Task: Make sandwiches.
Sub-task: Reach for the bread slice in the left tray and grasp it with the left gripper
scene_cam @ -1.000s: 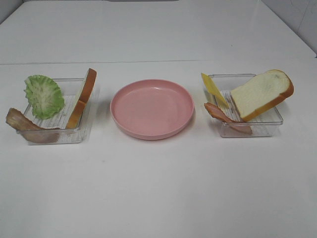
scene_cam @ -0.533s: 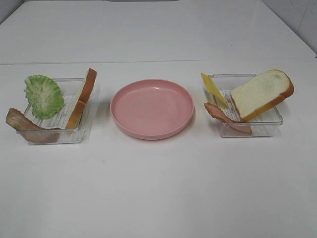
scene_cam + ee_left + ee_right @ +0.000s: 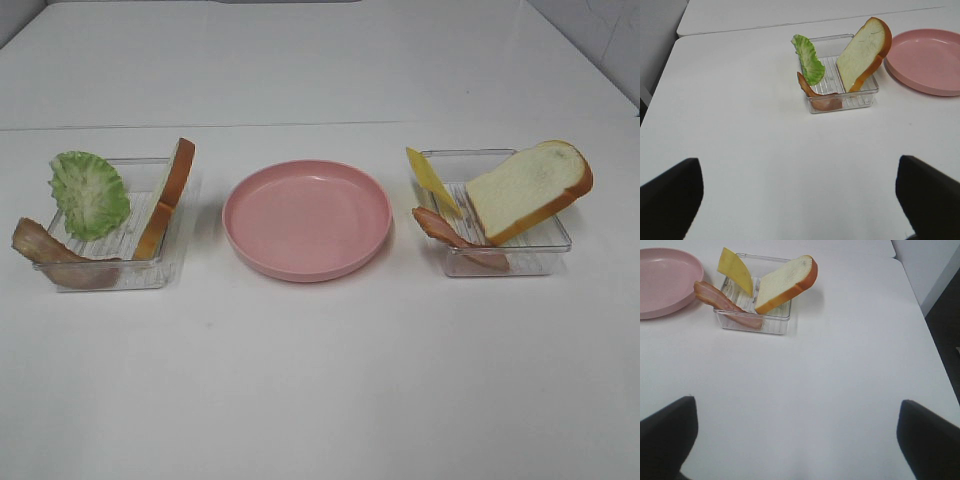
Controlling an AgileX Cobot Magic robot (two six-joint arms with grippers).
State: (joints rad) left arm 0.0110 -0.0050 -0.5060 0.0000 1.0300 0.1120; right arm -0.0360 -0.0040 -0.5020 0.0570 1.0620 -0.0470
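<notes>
Since no sandwich is made yet, its parts wait beside the pink plate (image 3: 307,219). Left of the plate, a clear tray (image 3: 110,275) holds a bread slice (image 3: 172,190), lettuce (image 3: 90,193) and bacon (image 3: 40,245). Right of it, a second tray (image 3: 530,258) holds the other bread slice (image 3: 528,188), cheese (image 3: 430,180) and a bacon strip (image 3: 450,238). Both the left gripper (image 3: 799,200) and right gripper (image 3: 796,440) are far from the plate, jaws spread wide. Leaning bread could tip out if grabbed clumsily.

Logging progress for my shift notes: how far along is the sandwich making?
Nothing done: the pink plate is bare. Nothing in hand: left gripper and right gripper open. To stack: lettuce, left bread, left bacon in left tray; cheese, right bread, right bacon in right tray.
</notes>
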